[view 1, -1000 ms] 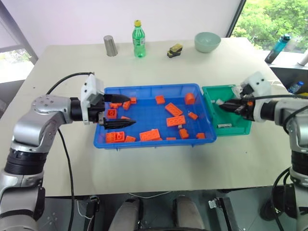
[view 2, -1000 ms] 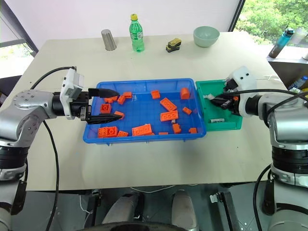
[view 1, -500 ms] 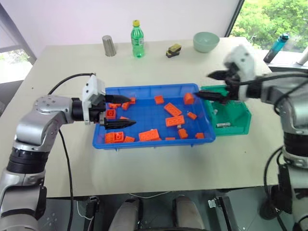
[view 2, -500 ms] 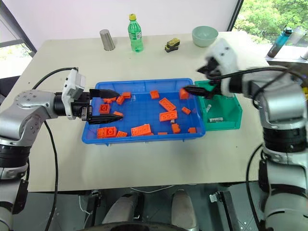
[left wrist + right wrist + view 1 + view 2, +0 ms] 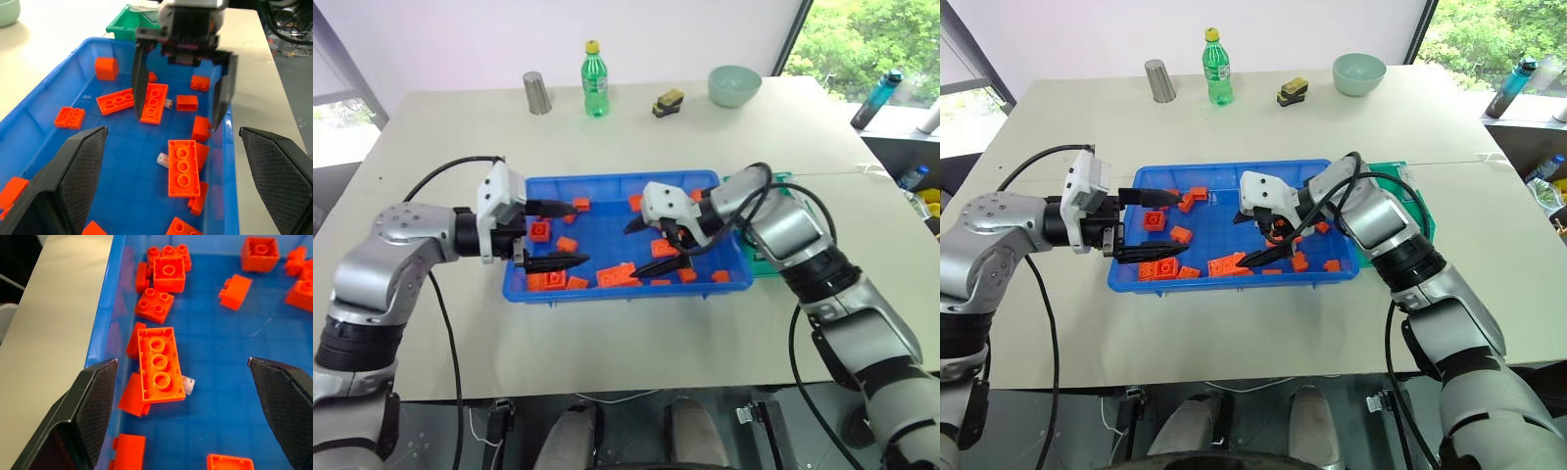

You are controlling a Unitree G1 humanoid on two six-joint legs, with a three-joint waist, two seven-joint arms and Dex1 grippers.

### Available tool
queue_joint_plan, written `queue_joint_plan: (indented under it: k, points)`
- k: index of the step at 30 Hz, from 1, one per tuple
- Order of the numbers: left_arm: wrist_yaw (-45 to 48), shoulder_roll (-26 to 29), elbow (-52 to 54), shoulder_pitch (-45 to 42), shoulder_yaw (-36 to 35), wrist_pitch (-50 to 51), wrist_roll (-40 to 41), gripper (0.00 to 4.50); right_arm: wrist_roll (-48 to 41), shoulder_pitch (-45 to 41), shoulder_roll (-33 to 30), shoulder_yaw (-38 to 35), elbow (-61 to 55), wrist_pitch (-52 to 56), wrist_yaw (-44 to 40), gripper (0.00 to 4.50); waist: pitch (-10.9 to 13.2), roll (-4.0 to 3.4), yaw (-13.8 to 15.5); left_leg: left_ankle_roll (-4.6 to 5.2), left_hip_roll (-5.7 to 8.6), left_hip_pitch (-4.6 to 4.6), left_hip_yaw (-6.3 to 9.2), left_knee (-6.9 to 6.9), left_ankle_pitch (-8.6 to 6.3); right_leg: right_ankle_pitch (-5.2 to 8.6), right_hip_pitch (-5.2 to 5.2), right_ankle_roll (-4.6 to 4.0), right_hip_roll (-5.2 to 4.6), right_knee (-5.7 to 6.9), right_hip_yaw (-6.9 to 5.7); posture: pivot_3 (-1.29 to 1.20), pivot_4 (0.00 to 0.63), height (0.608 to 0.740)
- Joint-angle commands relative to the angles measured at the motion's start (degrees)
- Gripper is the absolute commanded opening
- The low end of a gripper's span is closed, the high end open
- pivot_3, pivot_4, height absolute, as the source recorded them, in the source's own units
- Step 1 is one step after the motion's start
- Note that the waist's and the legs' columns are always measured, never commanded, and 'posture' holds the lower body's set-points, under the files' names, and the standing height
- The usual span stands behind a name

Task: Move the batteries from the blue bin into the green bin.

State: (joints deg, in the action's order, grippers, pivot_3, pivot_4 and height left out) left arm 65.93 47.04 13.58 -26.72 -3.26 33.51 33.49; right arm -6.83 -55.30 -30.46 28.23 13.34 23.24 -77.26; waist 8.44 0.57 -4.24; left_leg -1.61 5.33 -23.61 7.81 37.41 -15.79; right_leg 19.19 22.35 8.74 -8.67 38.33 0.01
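- Your left gripper [image 5: 563, 235] hovers over the 9 o'clock end of the blue bin [image 5: 607, 183], jaws spread wide with nothing between them. It has hardly shifted over the last second, so it plays no part in the present step.
- Orange bricks [image 5: 618, 275] lie scattered across the bin floor. In the left wrist view one battery [image 5: 163, 158] pokes out from under the edge of a long brick at about 6 o'clock in the bin, and a second battery [image 5: 168, 103] rests against another long brick closer to the middle.
- Your right gripper [image 5: 658, 245] is the thing that has changed: a second ago it was over the green bin [image 5: 781, 179] with its fingers nearly together, and now it hangs over the middle of the blue bin, jaws wide and empty. That reads as a drop-off finished and a return for the next battery.
- In the right wrist view the half-hidden battery [image 5: 188, 385] sits between the open fingers, touching the brick. Expect the brick to crowd the grasp, so come down on the exposed end.
- The green bin sits against the blue bin's 3 o'clock end, largely hidden behind your right arm; I cannot tell how many batteries it holds.
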Motion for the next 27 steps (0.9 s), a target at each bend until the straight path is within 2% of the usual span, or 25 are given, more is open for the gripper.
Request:
queue_joint_plan:
  k: [1,13,18,19,20,23,27]
  points:
    - [-1.56,1.58,3.55,1.41,-3.98,1.19,1.99,4.5,2.11,-2.02,1.76,0.56,4.65,-5.11,-1.97,4.36,0.0,0.0,0.1,0.0,0.0,0.0,0.0,-0.01,0.0,0.0,0.02,0.0,0.0,0.0,0.0,0.0,0.15,0.727]
    - [-3.79,2.44,5.69,2.74,-5.43,2.63,3.28,4.5,6.41,-2.31,7.41,0.78,14.66,-11.53,-5.24,4.36,0.0,0.0,0.15,-0.01,0.02,0.0,0.03,0.0,0.0,0.0,0.01,0.0,-0.01,-0.02,-0.01,0.0,0.15,0.727]
    - [-3.82,2.67,5.34,2.54,-5.49,2.33,3.29,4.5,7.18,-2.09,8.87,-0.31,15.96,-11.42,-4.7,2.06,0.01,-0.01,0.19,-0.01,0.02,0.0,0.03,0.01,0.0,0.0,0.02,0.0,-0.01,-0.02,-0.01,0.0,0.15,0.727]
    - [-3.78,2.65,5.13,2.39,-5.4,2.18,3.2,4.5,6.95,-2.17,9.2,-0.78,15.71,-10.79,-4.39,1.41,0.01,-0.01,0.19,-0.01,0.02,0.0,0.03,0.01,0.0,0.0,0.01,0.0,-0.01,-0.02,-0.01,0.0,0.15,0.727]
    - [-3.76,2.62,4.98,2.27,-5.29,2.09,3.15,4.5,6.73,-2.37,9.56,-1.22,15.52,-10.15,-4.01,1.18,0.01,-0.01,0.18,-0.01,0.02,0.0,0.03,0.01,0.01,0.0,0.01,0.0,-0.01,-0.02,-0.01,0.0,0.15,0.727]
    - [-3.63,2.39,4.74,2.04,-4.73,1.74,2.9,4.5,6.14,-3.76,11.6,-2.74,16.08,-8.69,-1.93,1.18,0.01,-0.01,0.14,-0.01,0.02,0.0,0.03,0.01,0.01,0.0,0.02,0.0,-0.01,-0.02,-0.01,0.0,0.15,0.727]
    - [-3.39,1.78,3.81,1.12,-3.64,1.05,2.35,4.5,7.44,-7.36,18.05,-5.02,22.49,-7.88,7.51,1.18,0.01,-0.01,-0.16,-0.05,-0.01,0.0,0.03,-0.05,0.02,0.0,0.05,0.0,0.02,-0.01,-0.01,0.0,0.15,0.727]
